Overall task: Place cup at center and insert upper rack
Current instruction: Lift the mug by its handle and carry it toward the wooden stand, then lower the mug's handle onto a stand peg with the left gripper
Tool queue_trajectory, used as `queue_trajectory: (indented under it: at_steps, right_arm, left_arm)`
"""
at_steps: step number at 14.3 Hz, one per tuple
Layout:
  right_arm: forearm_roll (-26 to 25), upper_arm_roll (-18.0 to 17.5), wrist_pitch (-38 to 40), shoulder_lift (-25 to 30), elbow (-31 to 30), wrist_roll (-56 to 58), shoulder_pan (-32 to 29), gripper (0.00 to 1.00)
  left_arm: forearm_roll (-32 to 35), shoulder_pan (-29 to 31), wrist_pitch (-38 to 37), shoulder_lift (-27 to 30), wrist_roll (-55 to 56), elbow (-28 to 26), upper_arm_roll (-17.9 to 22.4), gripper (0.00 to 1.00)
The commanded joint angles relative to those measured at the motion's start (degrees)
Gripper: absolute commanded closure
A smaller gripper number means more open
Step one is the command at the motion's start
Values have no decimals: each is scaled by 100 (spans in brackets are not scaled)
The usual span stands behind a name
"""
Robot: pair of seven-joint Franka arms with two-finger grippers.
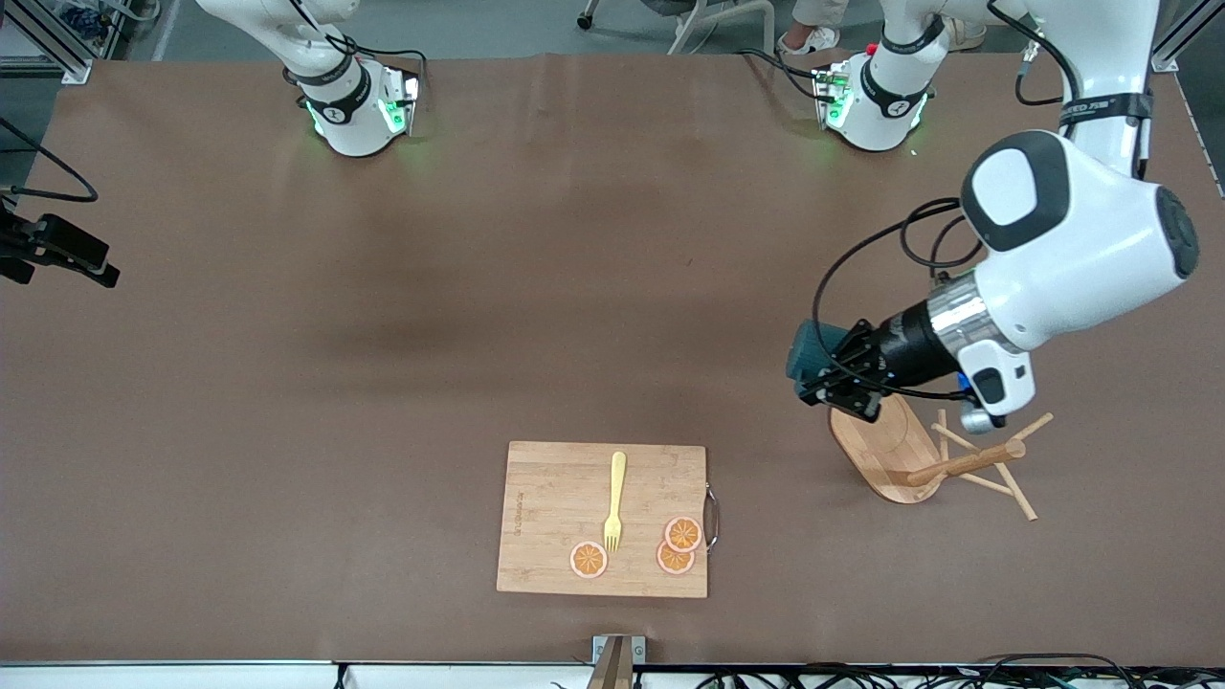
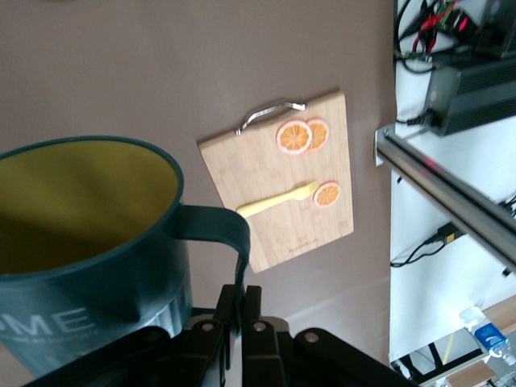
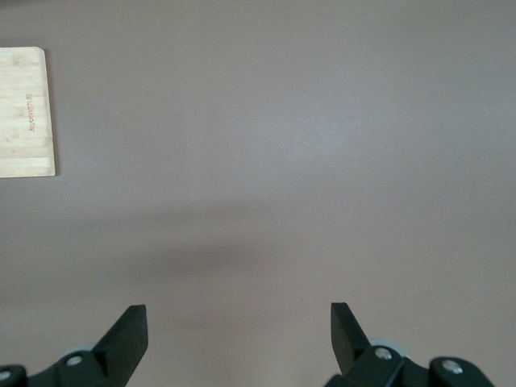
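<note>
My left gripper [image 1: 840,380] is shut on the handle of the dark teal cup [image 1: 810,354] and holds it in the air, high over the table. In the left wrist view the cup [image 2: 89,242] shows its mustard-yellow inside, and its handle sits between the closed fingers of the left gripper [image 2: 240,297]. The bamboo mug tree [image 1: 962,463] stands upright near the left arm's end, with its oval base [image 1: 885,450] flat on the table and its pegs spread out. My right gripper [image 3: 238,318] is open and empty over bare table; it shows at the left edge of the front view.
A bamboo cutting board [image 1: 565,522] lies near the front camera's edge, with a yellow fork [image 1: 614,500] and three orange slices [image 1: 682,533] on it. It also shows in the left wrist view [image 2: 266,210] and a corner of it in the right wrist view [image 3: 24,113].
</note>
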State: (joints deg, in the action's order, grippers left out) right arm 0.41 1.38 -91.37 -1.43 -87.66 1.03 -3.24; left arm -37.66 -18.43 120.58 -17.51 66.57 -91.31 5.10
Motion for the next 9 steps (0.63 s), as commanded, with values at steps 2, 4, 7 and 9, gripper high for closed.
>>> queue_trajectory:
  at_steps: [2, 4, 7, 9]
  right_arm:
    - [-32, -24, -4, 99, -67, 20, -28, 0]
    - [-32, -24, -4, 99, -67, 29, -28, 0]
    - [-24, -24, -4, 99, -67, 29, -19, 0]
    - [-24, -24, -4, 99, -58, 20, -19, 0]
  left_arm:
    - [-503, 340, -26, -68, -512, -150, -27, 100]
    - [-663, 437, -113, -130, -679, -185, -27, 100]
    - [-882, 586, -183, -174, -811, -212, -27, 100]
    - [-901, 744, -359, -200, -1118, -220, -27, 100]
